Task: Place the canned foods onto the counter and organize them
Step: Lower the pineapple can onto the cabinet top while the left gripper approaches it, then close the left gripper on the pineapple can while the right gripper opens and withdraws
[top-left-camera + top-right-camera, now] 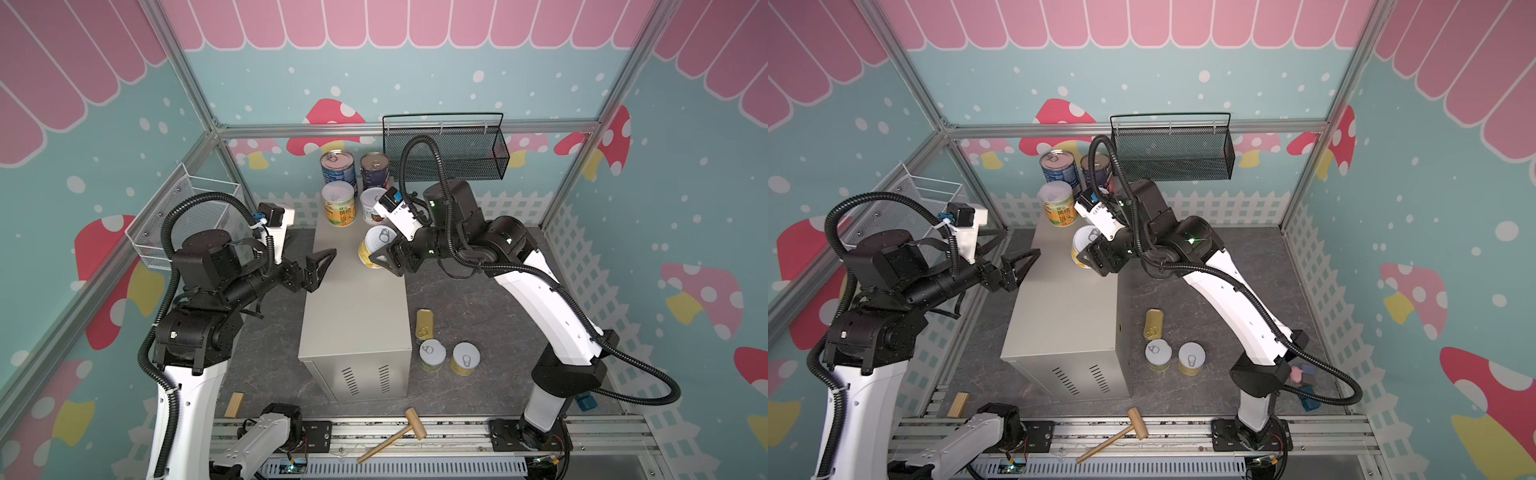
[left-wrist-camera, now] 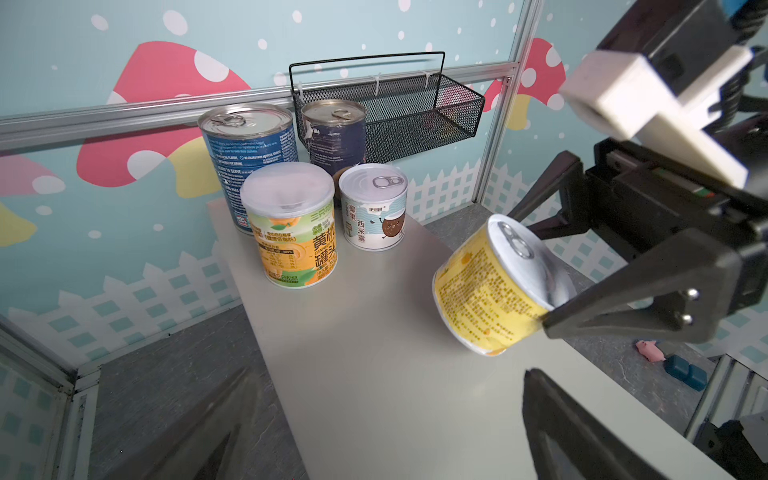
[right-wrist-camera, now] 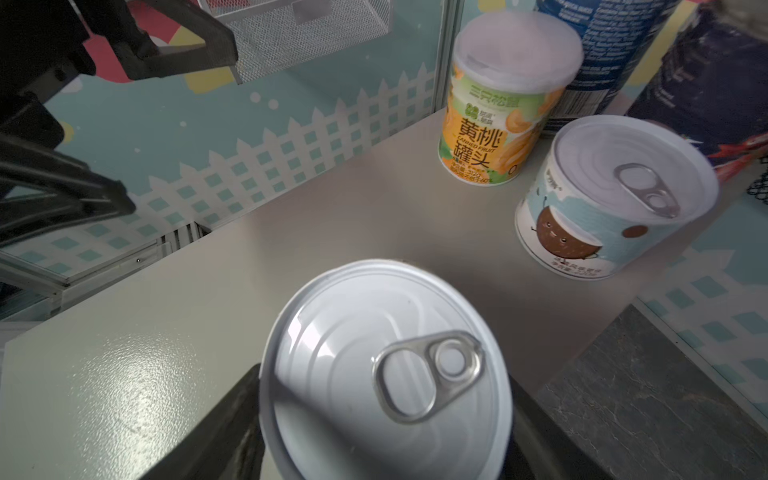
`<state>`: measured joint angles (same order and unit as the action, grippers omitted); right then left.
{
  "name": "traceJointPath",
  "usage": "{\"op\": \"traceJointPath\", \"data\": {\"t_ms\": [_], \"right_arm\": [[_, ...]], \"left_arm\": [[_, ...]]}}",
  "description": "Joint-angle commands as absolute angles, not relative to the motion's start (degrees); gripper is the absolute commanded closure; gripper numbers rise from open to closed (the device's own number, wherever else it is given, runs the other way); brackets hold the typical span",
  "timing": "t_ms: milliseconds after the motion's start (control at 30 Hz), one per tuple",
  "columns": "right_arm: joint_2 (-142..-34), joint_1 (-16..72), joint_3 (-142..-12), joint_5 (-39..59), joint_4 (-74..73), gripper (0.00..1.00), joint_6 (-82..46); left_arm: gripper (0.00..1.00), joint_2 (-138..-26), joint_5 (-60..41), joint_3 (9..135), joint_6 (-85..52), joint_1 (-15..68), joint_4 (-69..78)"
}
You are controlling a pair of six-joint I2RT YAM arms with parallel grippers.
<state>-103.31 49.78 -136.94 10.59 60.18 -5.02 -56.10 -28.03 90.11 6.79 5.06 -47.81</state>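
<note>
Yellow-labelled can point(image 2: 478, 286) clamped aslant in the right fingers point(image 2: 623, 299), left fingers point(image 3: 83, 195) apart: risks tipping over and rolling off the surface's point(image 1: 353, 316) right edge if released tilted.

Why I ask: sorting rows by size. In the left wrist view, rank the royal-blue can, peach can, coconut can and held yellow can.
1. royal-blue can
2. peach can
3. Unsure: held yellow can looks bigger than coconut can, but it is nearer and tilted.

Open counter point(image 1: 353, 316) front, cans point(image 1: 340, 205) behind
</note>
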Motion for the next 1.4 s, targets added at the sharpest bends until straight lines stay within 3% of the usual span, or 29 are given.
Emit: {"op": "traceJointPath", "data": {"t_ms": [0,200,567,900,1133,1367], "right_arm": [[-104.4,51.1,-140.0,8.4,58.0,0.38,-5.5],[-108.1,51.6,-142.6,7.9,57.6,0.35,-6.1],[-110.6,51.8,-143.4,7.5,52.6,0.19,-6.3],[-109.9,51.7,-143.3,6.5,48.4,0.15,-5.8],[-103.9,51.3,-140.5,1.4,48.0,0.03,-4.1],[-95.1,50.6,-129.0,-4.1,47.9,0.0,-0.8]], "left_arm": [[0.01,-55.3,-28.3,88.6,9.3,5.4,-48.7],[0.01,-52.8,-28.2,85.1,9.9,5.5,-46.8],[0.01,-51.0,-27.8,80.6,9.1,6.2,-43.3],[0.01,-53.5,-27.9,79.2,7.8,7.5,-41.2],[0.01,-55.1,-18.0,77.6,7.5,16.1,-39.0],[0.01,-56.2,-5.5,75.8,5.3,22.5,-33.4]]}}
